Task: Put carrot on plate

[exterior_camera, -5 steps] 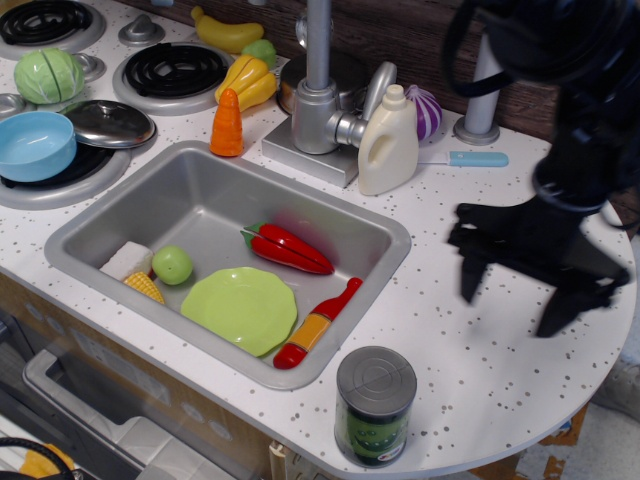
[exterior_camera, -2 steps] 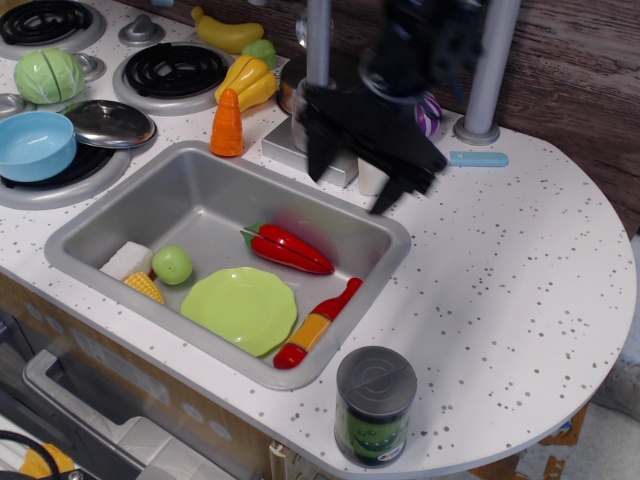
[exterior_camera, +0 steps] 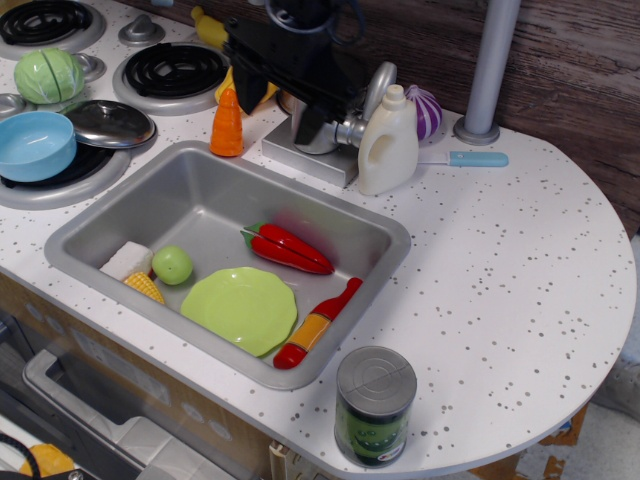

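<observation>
The orange cone-shaped carrot (exterior_camera: 227, 123) stands upright on the counter behind the sink's back rim. The lime-green plate (exterior_camera: 240, 308) lies on the floor of the grey sink (exterior_camera: 90, 218), at its front. My black gripper (exterior_camera: 273, 112) hangs open and empty above the back of the sink, just right of the carrot and in front of the faucet. Its left finger (exterior_camera: 246, 88) is close beside the carrot's top, and I cannot tell whether they touch.
In the sink lie a red chili pepper (exterior_camera: 288, 249), a green ball (exterior_camera: 172, 264), corn (exterior_camera: 143, 287), a white block (exterior_camera: 125, 258) and a red-orange bottle (exterior_camera: 318, 323). A white jug (exterior_camera: 388, 140), a can (exterior_camera: 375, 405), a blue bowl (exterior_camera: 35, 145) and a yellow squash (exterior_camera: 262, 91) stand around it.
My gripper has swept from the right side of the counter leftwards across the sink's back edge and now sits next to the carrot. No objects have moved.
</observation>
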`<act>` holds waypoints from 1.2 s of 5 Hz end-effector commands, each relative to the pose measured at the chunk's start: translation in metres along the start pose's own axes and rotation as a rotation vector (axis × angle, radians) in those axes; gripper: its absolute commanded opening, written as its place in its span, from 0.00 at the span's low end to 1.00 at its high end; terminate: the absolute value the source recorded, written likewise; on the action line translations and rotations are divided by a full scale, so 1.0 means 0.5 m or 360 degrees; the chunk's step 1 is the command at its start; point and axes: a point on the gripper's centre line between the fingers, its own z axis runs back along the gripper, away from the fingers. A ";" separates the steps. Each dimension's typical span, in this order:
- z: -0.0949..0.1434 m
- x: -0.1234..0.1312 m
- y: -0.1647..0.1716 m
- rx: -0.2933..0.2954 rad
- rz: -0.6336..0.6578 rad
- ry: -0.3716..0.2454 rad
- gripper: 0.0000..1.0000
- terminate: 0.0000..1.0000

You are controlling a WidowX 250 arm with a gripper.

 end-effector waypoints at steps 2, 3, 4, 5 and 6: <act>-0.043 0.056 0.074 0.0090 0.0014 -0.0192 1.00 0.00; -0.073 0.075 0.092 0.0091 0.0023 -0.0228 1.00 0.00; -0.098 0.095 0.126 0.0053 -0.0019 -0.0246 1.00 0.00; -0.120 0.105 0.156 0.0068 -0.0039 -0.0293 1.00 0.00; -0.136 0.102 0.169 0.0031 -0.0049 -0.0286 1.00 0.00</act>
